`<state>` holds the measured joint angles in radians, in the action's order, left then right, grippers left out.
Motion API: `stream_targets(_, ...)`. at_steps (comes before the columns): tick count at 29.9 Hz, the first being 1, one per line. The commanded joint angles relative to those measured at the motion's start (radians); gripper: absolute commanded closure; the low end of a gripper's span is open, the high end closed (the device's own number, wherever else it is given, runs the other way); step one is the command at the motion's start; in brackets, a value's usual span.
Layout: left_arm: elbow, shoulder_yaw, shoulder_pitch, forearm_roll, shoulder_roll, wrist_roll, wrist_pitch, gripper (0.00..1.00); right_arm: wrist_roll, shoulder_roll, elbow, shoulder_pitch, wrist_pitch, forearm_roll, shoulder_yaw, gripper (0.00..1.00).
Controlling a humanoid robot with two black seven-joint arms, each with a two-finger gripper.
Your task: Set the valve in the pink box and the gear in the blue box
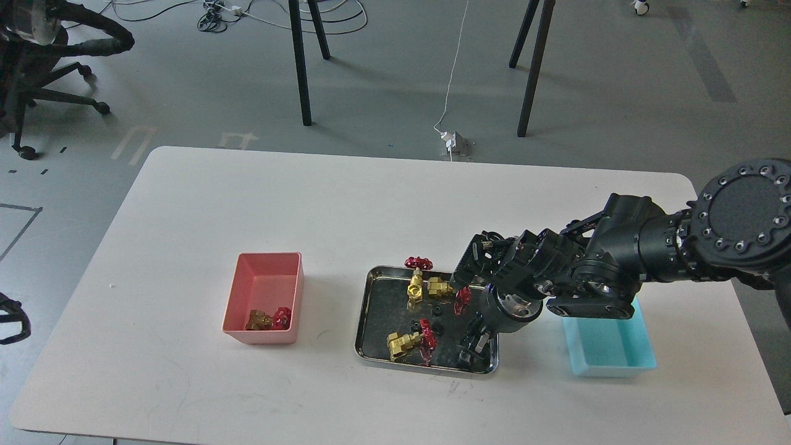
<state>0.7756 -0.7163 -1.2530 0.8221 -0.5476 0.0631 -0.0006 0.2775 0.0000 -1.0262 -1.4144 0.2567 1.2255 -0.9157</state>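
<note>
Pink box [267,279] is sitting left on the white counter [247,204], holding one valve [267,319] in its near end: brass body, red handwheel, lying on its side. Steel tray [369,309] is sitting mid-counter, carrying three more valves: one at the far edge [418,281] with its handwheel up, one beside it [440,286] partly behind the arm, one near the front [409,343] lying flat. Small black gears [436,325] are showing between them; count is hard to make out against the tray's reflections. Blue box [612,352] is sitting right of the tray, its far end covered by the arm; the visible part is showing nothing inside.

Right arm is reaching in from the right over the tray. Right tool [473,346] is pointing down into the tray's right-front corner, dark and seen end-on; can't tell whether it's clenched or released, or gripping anything. A red handwheel [462,300] is peeking out beside the wrist. Left tool isn't showing.
</note>
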Motion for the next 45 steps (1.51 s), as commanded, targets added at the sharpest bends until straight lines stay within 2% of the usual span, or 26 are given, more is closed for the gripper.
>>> stream_targets(1,-0.001,0.001,0.001,0.000,0.000,0.000,0.001,0.01,-0.004,0.000,0.000,-0.006,0.001,-0.003,0.001,0.86)
stream_targets(3,-0.001,0.000,0.001,0.000,0.000,0.000,-0.001,0.01,-0.006,0.000,-0.008,-0.020,0.003,-0.006,0.003,0.90)
stream_targets(7,-0.001,0.000,0.001,0.000,0.002,0.000,-0.001,0.01,-0.003,-0.029,-0.043,-0.090,0.007,-0.027,0.035,0.92)
stream_targets(13,-0.001,0.001,0.004,0.002,0.009,-0.002,0.001,0.01,-0.001,-0.286,-0.233,-0.205,0.027,-0.070,0.095,0.92)
stream_targets(17,-0.001,0.001,0.004,0.003,0.018,-0.002,0.001,0.01,0.002,-0.532,-0.340,-0.213,0.032,-0.063,0.086,0.92)
stream_targets(21,-0.001,0.001,0.001,0.003,0.018,-0.002,0.001,0.01,0.002,-0.719,-0.402,-0.183,0.033,-0.038,0.080,0.92)
stream_targets(25,0.001,0.000,-0.002,0.002,0.017,-0.002,0.001,0.01,0.002,-0.805,-0.408,-0.118,0.033,-0.003,0.078,0.90)
stream_targets(29,0.001,0.000,-0.002,0.002,0.012,0.000,0.001,0.01,0.000,-0.822,-0.396,-0.074,0.033,0.012,0.083,0.86)
stream_targets(31,0.001,0.000,-0.002,0.002,0.012,0.000,0.001,0.01,0.000,-0.819,-0.385,-0.064,0.032,0.012,0.086,0.81)
stream_targets(33,0.001,0.000,-0.006,0.002,0.014,-0.002,0.001,0.01,0.003,-0.818,-0.367,-0.061,0.029,0.012,0.087,0.70)
stream_targets(37,0.001,0.000,-0.006,0.002,0.017,-0.002,0.001,0.01,0.005,-0.822,-0.357,-0.051,0.023,-0.006,0.098,0.19)
stream_targets(38,0.001,0.000,-0.006,0.002,0.018,-0.002,0.001,0.01,0.000,-0.822,-0.359,-0.049,0.024,-0.024,0.106,0.09)
stream_targets(42,0.001,0.001,-0.003,0.002,0.020,-0.003,0.001,0.01,-0.007,-0.854,-0.364,-0.054,0.033,-0.132,0.149,0.05)
stream_targets(45,0.001,0.001,0.000,0.002,0.031,-0.005,0.001,0.01,-0.018,-0.909,-0.373,-0.066,0.041,-0.205,0.279,0.03)
